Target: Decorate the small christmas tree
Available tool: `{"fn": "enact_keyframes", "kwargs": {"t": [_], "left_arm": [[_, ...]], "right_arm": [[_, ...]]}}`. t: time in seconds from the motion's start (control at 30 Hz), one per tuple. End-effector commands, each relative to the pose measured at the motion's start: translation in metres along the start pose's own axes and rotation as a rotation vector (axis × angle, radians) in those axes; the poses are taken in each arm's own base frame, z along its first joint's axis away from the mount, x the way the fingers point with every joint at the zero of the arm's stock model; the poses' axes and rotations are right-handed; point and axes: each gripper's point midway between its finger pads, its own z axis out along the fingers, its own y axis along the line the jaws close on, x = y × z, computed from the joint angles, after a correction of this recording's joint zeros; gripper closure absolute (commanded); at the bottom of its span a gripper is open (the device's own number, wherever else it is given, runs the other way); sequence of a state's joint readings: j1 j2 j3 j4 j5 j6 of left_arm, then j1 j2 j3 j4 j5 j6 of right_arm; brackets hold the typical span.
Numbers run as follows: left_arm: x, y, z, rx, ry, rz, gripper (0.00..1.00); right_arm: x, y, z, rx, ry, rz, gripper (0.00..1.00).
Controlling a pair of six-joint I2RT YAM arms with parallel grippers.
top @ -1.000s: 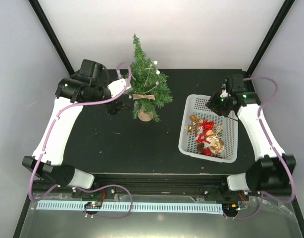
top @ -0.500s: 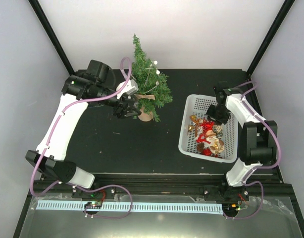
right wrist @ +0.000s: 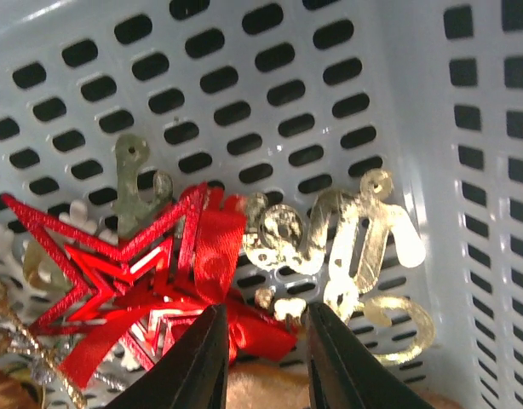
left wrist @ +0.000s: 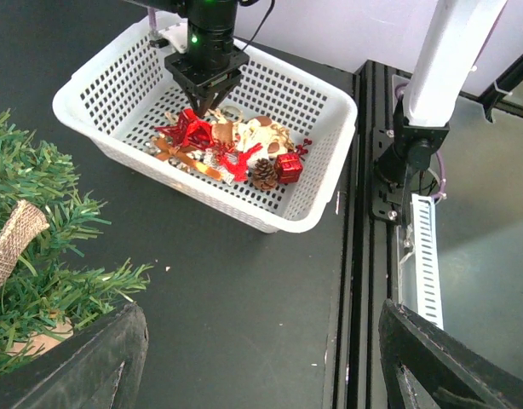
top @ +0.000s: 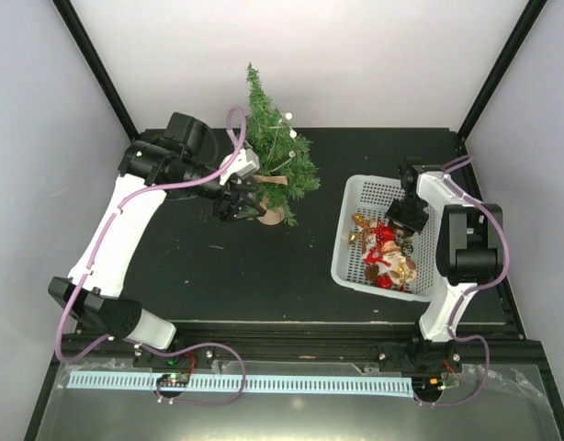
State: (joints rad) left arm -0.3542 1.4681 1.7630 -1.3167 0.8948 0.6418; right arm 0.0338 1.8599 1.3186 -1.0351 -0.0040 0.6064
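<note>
1. The small christmas tree [top: 273, 147] stands up straight in its brown pot [top: 271, 216], at the back of the black tabletop [top: 264, 276], a bit left of the middle.
2. A tan cloth bow [top: 268, 179] and little white balls [top: 288, 116] hang on the tree.
3. The left jaws are high up just beside the tree, on its left side. They stand wide, with nothing between them.
4. A white basket [top: 355, 266] sits on the right side, well apart from the tree.
5. The right jaws reach down into the basket. They are narrow.
6. A red star [right wrist: 117, 273] with a red ribbon [right wrist: 244, 328] lies at their tips, next to a shiny gold ornament [right wrist: 347, 247].
7. I cannot tell if they are pinching the ribbon.
</note>
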Motion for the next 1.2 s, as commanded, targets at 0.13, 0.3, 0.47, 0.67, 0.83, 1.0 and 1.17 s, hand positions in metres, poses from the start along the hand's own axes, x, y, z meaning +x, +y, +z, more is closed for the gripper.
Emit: {"fn": "enact_keyframes", "kwargs": {"t": [0.13, 0.3, 0.47, 0.67, 0.83, 1.0, 1.17], "left_arm": [[-0.005, -0.003, 0.001, 0.021, -0.023, 0.000, 0.25], [-0.002, -0.003, 0.002, 0.025, -0.017, -0.007, 0.25], [-0.001, -0.002, 0.003, 0.028, -0.016, -0.011, 0.25], [0.000, -0.002, 0.004, 0.030, -0.013, -0.013, 0.25], [0.000, -0.003, 0.003, 0.030, -0.014, -0.011, 0.25], [-0.001, -0.003, 0.004, 0.034, -0.016, -0.012, 0.25], [-0.002, -0.003, 0.004, 0.036, -0.017, -0.010, 0.25]], "right_arm": [[-0.024, 0.009, 0.002, -0.029, -0.033, 0.019, 0.71], [-0.027, 0.013, 0.000, -0.045, -0.042, 0.020, 0.70], [-0.026, 0.017, 0.006, -0.064, -0.028, 0.021, 0.70], [-0.025, 0.022, 0.014, -0.088, -0.013, 0.022, 0.70], [-0.020, 0.022, 0.020, -0.091, 0.008, 0.022, 0.74], [-0.018, 0.020, 0.020, -0.087, 0.006, 0.018, 0.88], [-0.013, 0.017, 0.021, -0.089, 0.013, 0.019, 0.95]]}}
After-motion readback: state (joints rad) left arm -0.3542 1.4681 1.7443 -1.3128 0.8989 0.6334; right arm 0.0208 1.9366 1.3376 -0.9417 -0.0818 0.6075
